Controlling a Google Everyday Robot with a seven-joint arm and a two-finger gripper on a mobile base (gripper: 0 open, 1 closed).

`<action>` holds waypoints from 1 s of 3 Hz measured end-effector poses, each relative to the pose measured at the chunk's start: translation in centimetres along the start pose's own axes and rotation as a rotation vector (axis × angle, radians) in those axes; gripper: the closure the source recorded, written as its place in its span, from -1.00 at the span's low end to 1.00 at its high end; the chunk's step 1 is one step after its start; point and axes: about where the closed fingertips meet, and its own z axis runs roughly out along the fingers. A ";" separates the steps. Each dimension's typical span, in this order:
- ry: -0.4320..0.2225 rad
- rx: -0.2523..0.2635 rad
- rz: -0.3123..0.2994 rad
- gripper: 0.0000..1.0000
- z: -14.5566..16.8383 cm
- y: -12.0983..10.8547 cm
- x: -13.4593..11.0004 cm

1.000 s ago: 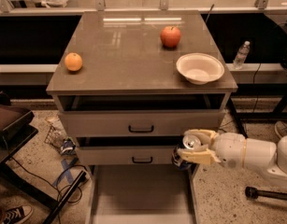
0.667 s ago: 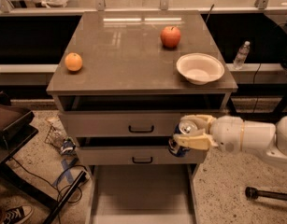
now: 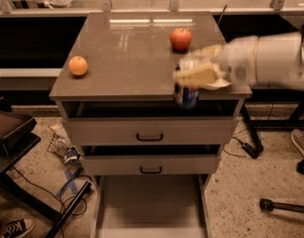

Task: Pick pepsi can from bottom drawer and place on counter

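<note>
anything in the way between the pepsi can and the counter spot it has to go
Nothing visible. The claw holds the pepsi can at the front edge of the counter, with bare top just left of it. The apple sits farther back, the orange far left.

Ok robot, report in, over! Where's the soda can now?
Gripper at front edge of glossy grey-brown counter, shut on small dark-blue pepsi can. Can not set down yet. Round red apple close behind; pale-grey bottom drawer open.
</note>
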 end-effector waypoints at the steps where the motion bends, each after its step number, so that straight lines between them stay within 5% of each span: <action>1: 0.031 0.043 0.005 1.00 2.0 -3.5 -7.9; 3: -0.056 0.136 0.079 1.00 10.2 -10.1 -15.1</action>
